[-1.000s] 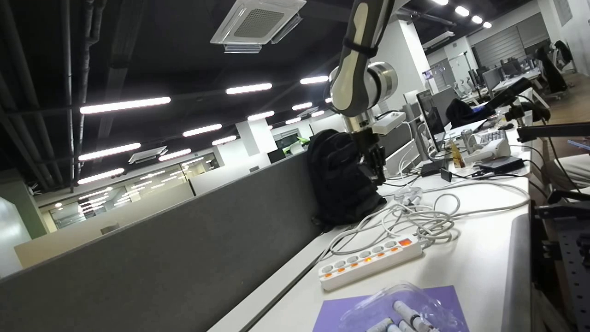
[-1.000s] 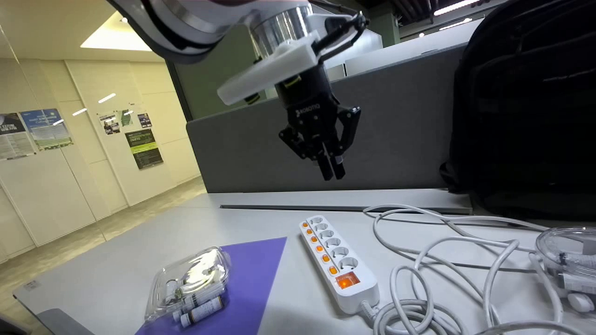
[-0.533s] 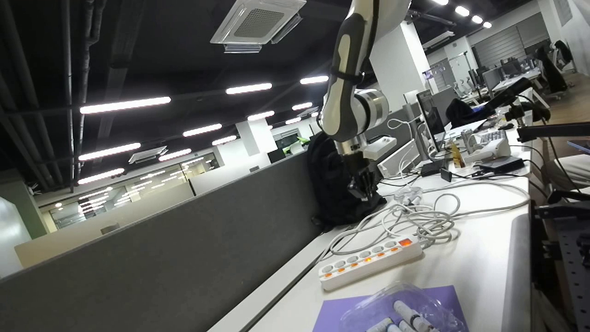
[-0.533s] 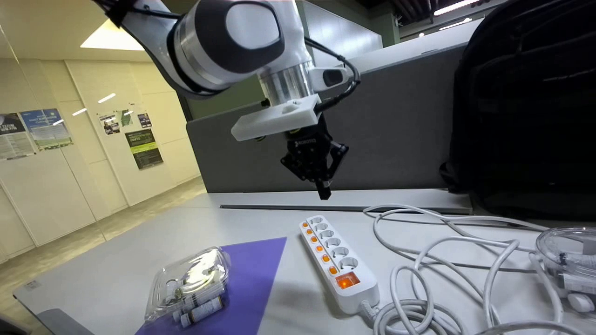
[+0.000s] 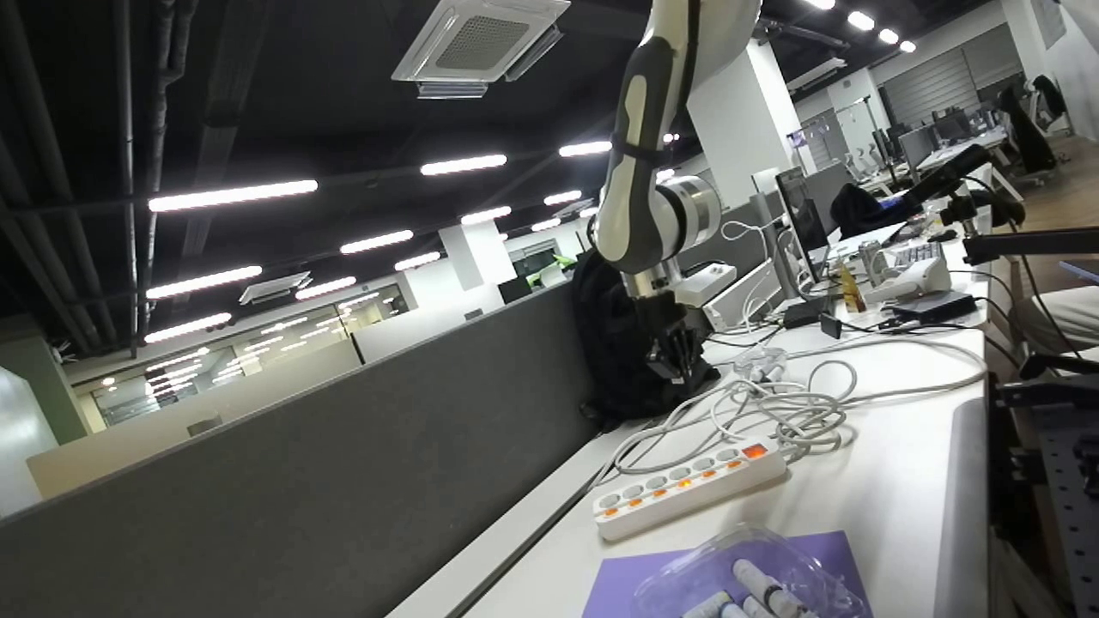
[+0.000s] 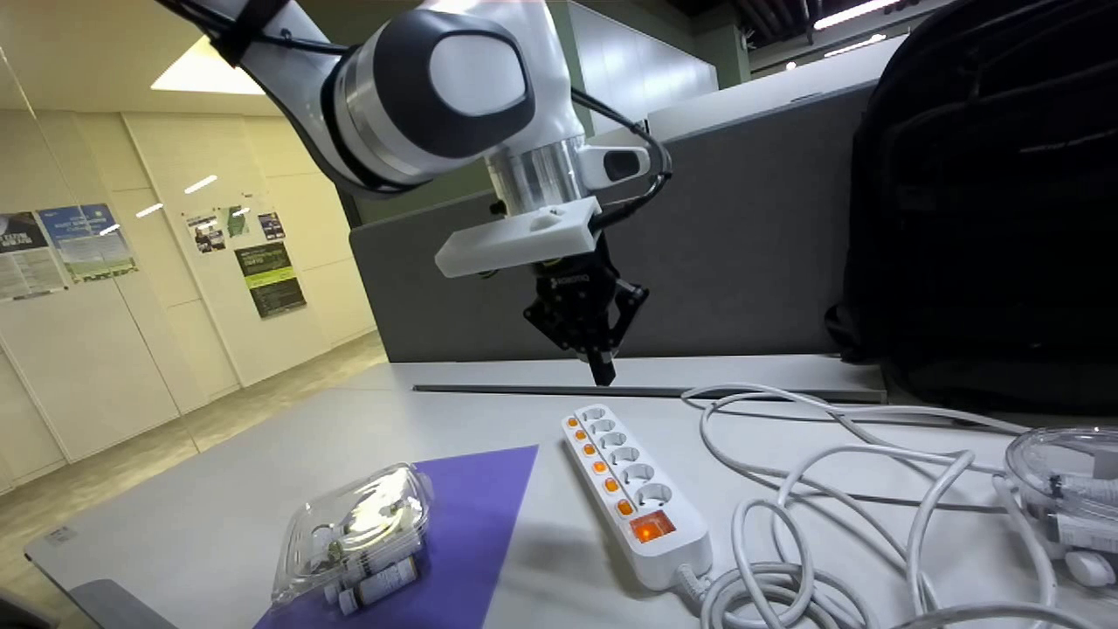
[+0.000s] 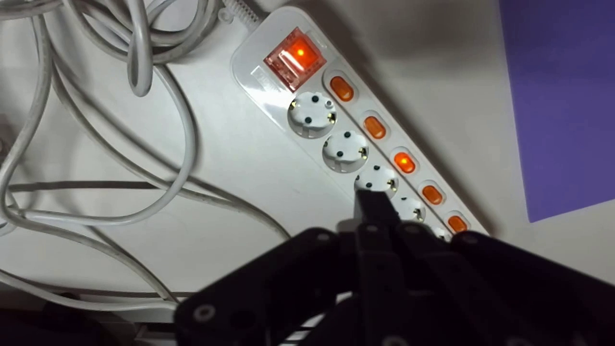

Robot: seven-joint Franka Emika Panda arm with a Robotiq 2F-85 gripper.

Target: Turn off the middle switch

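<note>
- Hovering over the desk (image 6: 201, 533), the gripper (image 6: 603, 374) pointed down, apart from the power strip (image 7: 360, 127); fingers (image 7: 377, 206) narrow, tips together.
- Strip lay flat on the desk, sockets up; white cable (image 7: 138, 53) looped loosely off its end.
- Middle switch (image 7: 404, 162): on the strip, third small orange one from the large red switch (image 7: 300, 53); both glowed.
- Purple sheet (image 7: 562, 110) lay just beside the strip, clear plastic container (image 6: 306, 524) partly on it.
- Black backpack (image 6: 987, 218) stood by the grey partition (image 6: 742, 236) in both exterior views.

The wrist view looks down, seemingly steeply, on the power strip (image 7: 355, 125) both exterior views share from farther off.
</note>
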